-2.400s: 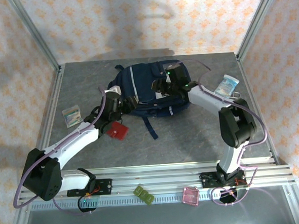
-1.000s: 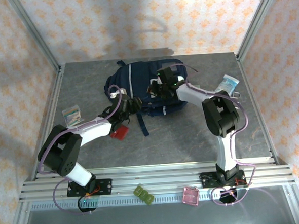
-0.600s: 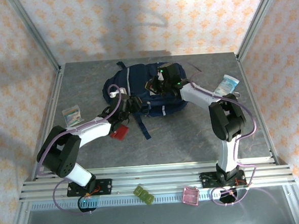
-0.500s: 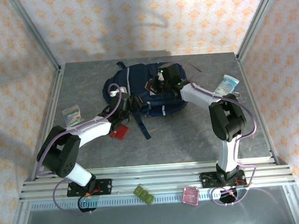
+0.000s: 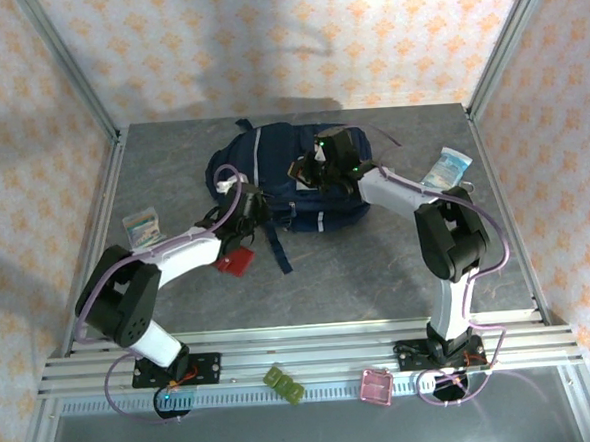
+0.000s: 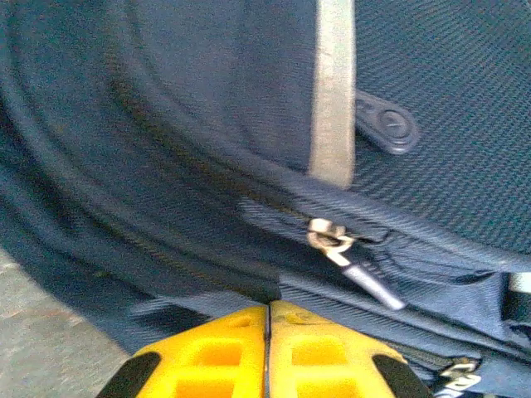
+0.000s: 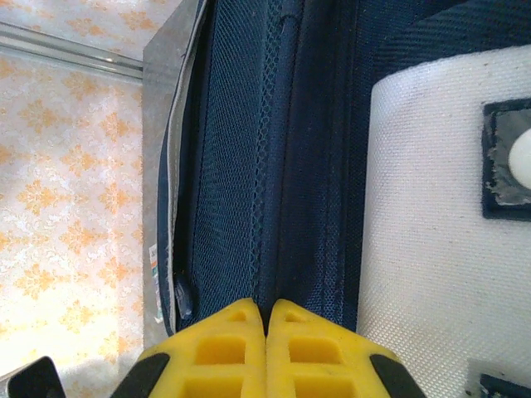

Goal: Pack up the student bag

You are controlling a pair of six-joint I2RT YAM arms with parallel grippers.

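Seen from above, the left arm runs low from its base at 7 o'clock out toward 1 o'clock, forearm almost flat over the table (image 5: 378, 266); the left gripper (image 5: 256, 205) sits at the bag's (image 5: 282, 167) near-left edge; in its wrist view the yellow fingers (image 6: 216, 352) are pressed flat together with no gap, tips right against the navy cloth; whether a fold is caught between them I cannot tell.

The right arm stands up from 5 o'clock, folds at the elbow and reaches toward 10 o'clock; the right gripper (image 5: 304, 170) is on top of the bag near its middle; its fingers (image 7: 319, 348) are closed tight too, tips at a dark seam beside the mesh (image 7: 232, 166) and a pale patch (image 7: 431, 215); a grip on the cloth cannot be made out.

The bag lies flat at the far middle of the table, toward 12 o'clock; a strap (image 5: 277, 247) trails from it toward 6 o'clock.

Ahead of the left fingers: a grey stripe (image 6: 334, 91) at 12 o'clock and a zip pull (image 6: 357, 269) at 2 o'clock, both clear of the tips.

A red square (image 5: 235, 260) lies just beside the left forearm at the bag's 7 o'clock; a packet (image 5: 142, 228) at 9 o'clock, well apart; a pouch (image 5: 446, 168) at 3 o'clock; a green piece (image 5: 283, 385) and a pink piece (image 5: 376, 386) rest by the rail (image 5: 313, 345) at 6 o'clock.
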